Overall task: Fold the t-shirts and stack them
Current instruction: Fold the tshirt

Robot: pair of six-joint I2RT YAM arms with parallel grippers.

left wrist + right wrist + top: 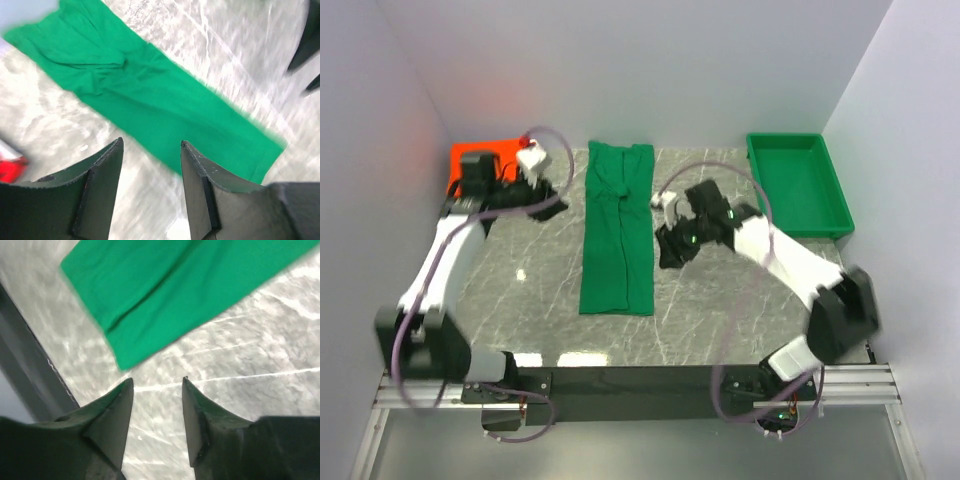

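A dark green t-shirt [617, 228] lies folded into a long narrow strip down the middle of the table; it also shows in the left wrist view [150, 95] and the right wrist view [170, 290]. An orange-red t-shirt [470, 160] lies at the far left corner, partly hidden by the left arm. My left gripper [552, 192] is open and empty, left of the green shirt's upper part. My right gripper [667, 245] is open and empty, just right of the shirt's middle. Its jaws hover over bare marble near the shirt's lower corner.
A rigid green plastic tray [798, 183] stands at the far right. The marble tabletop [520, 280] is bounded by white walls at the back and sides. A black rail [620, 380] runs along the near edge between the arm bases.
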